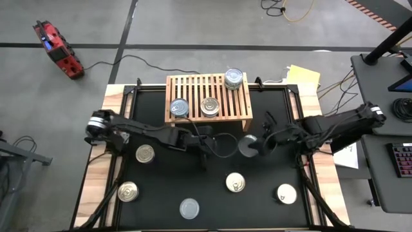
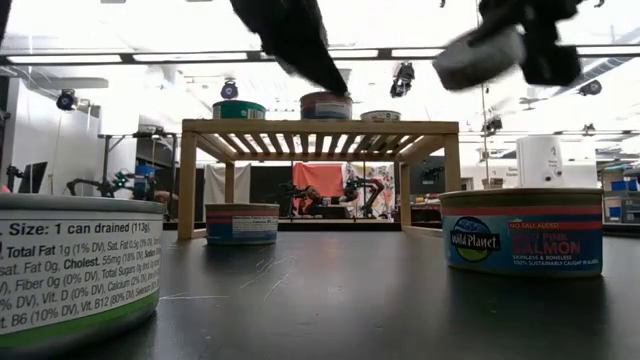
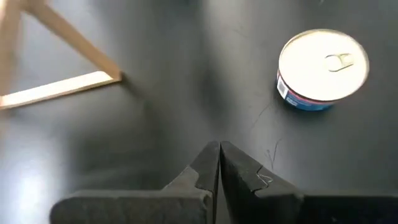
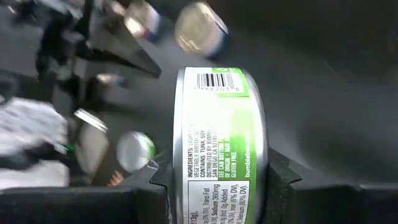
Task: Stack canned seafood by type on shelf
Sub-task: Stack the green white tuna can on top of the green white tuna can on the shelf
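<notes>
High view: three cans are counted on the shelf [image 1: 208, 98]: one can at the back corner [image 1: 234, 78] and two at the front edge, a blue-sided can [image 1: 179, 107] and a gold-lidded can [image 1: 209, 106] beside it. The right gripper [image 1: 255, 145] is held in the air just in front of the shelf's right leg, with a tuna can [image 1: 247, 145] between its fingers. The left gripper [image 1: 204, 143] hangs close beside it, in front of the shelf middle. Five loose cans are noted on the black mat [image 1: 161, 187], all nearer the table front than either gripper; the nearest to the right gripper is a gold-lidded one [image 1: 235, 183].

Low view: the held can [image 2: 478, 57] is seen tilted, above shelf-top level and out past the shelf's right end. Just in front of the shelf [image 2: 320, 127] one can [image 2: 241, 222] stands on the mat.

Left wrist view: the left fingers [image 3: 211, 168] are pressed together with nothing between them. A pull-tab can [image 3: 322, 67] lies ahead of them.

Right wrist view: the green-labelled can [image 4: 219, 146] is clamped across its lid and base by the right gripper's [image 4: 219, 186] fingers.

Judgement: under half the cans are shelved; one is in transit, five or six remain. Sorting by type cannot be confirmed.
</notes>
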`<action>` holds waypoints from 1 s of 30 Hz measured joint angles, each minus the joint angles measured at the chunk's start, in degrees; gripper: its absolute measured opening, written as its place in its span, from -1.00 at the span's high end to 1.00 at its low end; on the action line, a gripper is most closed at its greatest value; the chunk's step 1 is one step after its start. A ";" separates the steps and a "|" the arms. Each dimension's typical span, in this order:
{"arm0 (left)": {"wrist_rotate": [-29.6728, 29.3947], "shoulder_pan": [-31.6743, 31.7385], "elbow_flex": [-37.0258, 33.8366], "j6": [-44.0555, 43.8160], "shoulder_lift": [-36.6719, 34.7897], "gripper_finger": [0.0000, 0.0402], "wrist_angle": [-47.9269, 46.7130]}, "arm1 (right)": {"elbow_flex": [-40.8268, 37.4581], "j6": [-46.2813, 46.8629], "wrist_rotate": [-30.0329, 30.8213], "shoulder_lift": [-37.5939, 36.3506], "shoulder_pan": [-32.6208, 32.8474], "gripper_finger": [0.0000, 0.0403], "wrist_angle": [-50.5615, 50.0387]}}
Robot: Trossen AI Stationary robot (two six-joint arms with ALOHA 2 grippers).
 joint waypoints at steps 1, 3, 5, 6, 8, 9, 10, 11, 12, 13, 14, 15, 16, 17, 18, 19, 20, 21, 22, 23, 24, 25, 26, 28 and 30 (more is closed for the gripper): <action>-0.48 0.02 0.00 0.02 -1.69 1.00 -0.74 | 0.72 -0.28 -0.03 -0.07 -1.07 0.38 1.32; -1.06 0.02 0.00 0.15 -5.37 1.00 -2.25 | 2.46 -0.86 -0.87 -0.02 -3.82 0.38 3.05; -1.31 0.02 0.00 -0.16 -8.99 1.00 -2.25 | 4.46 -2.55 -3.33 0.54 -7.33 0.38 3.74; -1.34 0.02 0.01 -0.67 -10.63 1.00 -2.09 | 5.72 -3.43 -4.83 1.08 -9.27 0.38 3.96; -1.50 -0.07 0.03 -2.70 -13.85 1.00 -2.04 | 8.44 -5.54 -7.08 2.16 -12.93 0.38 4.20; -1.56 -0.09 0.09 -4.45 -15.29 1.00 -2.03 | 9.85 -6.25 -8.28 2.80 -14.95 0.38 4.00; -1.60 -0.09 0.07 -6.33 -16.51 1.00 -2.21 | 11.37 -7.20 -9.23 3.49 -17.05 0.38 4.06; -1.66 -0.10 0.07 -8.44 -17.49 1.00 -2.22 | 12.87 -8.08 -10.75 4.21 -19.27 0.38 4.19; -1.67 -0.15 0.07 -10.15 -18.39 1.00 -2.26 | 14.38 -9.06 -12.71 5.10 -21.70 0.38 4.18; -1.58 -0.15 0.04 -11.49 -19.15 1.00 -2.32 | 15.91 -10.06 -14.70 6.08 -24.13 0.38 4.20; -1.40 -0.27 0.04 -12.48 -19.76 1.00 -2.29 | 17.48 -10.67 -16.98 7.13 -26.57 0.38 4.26; -1.25 -0.50 0.04 -13.25 -20.27 1.00 -2.25 | 19.01 -11.43 -19.41 8.31 -28.93 0.38 4.23; -1.25 -0.57 0.04 -13.87 -20.74 1.00 -2.02 | 20.61 -11.95 -21.70 9.62 -31.34 0.38 4.24; -1.23 -0.82 0.04 -14.13 -21.03 1.00 -1.48 | 22.14 -12.55 -24.17 10.97 -33.64 0.38 4.39; -1.23 -1.09 0.06 -14.44 -21.38 1.00 -0.82 | 23.50 -13.09 -26.77 12.39 -35.87 0.38 4.99; -1.22 -1.30 0.07 -14.69 -21.60 1.00 -0.37 | 24.72 -13.21 -29.62 13.80 -38.10 0.38 5.82; -1.19 -1.49 0.07 -14.87 -21.79 1.00 0.27 | 25.87 -13.13 -32.45 15.27 -40.36 0.38 6.74; -1.16 -1.72 0.07 -15.10 -21.95 1.00 0.95 | 26.95 -12.82 -35.08 16.70 -42.54 0.38 7.62; -1.12 -1.91 0.07 -15.32 -22.07 1.00 1.33 | 27.79 -12.37 -37.73 18.15 -44.58 0.38 8.57; -1.10 -2.10 0.07 -15.47 -22.16 1.00 1.68 | 28.64 -11.75 -40.22 19.54 -46.53 0.38 9.52; -1.10 -2.37 0.07 -15.55 -22.22 1.00 1.82 | 29.36 -11.28 -42.39 20.89 -48.38 0.38 10.59; -1.10 -2.56 0.07 -15.63 -22.26 1.00 1.82 | 29.95 -10.34 -44.40 22.12 -50.12 0.38 11.43; -1.10 -2.75 0.07 -15.76 -22.32 1.00 1.81 | 30.40 -9.59 -46.57 23.25 -51.82 0.38 12.09; -1.12 -3.09 0.07 -15.93 -22.33 1.00 1.82 | 31.20 -8.14 -50.44 25.25 -55.14 0.38 13.34; -1.11 -3.20 0.07 -15.96 -22.33 1.00 1.80 | 31.37 -6.79 -54.29 26.91 -58.26 0.38 13.78</action>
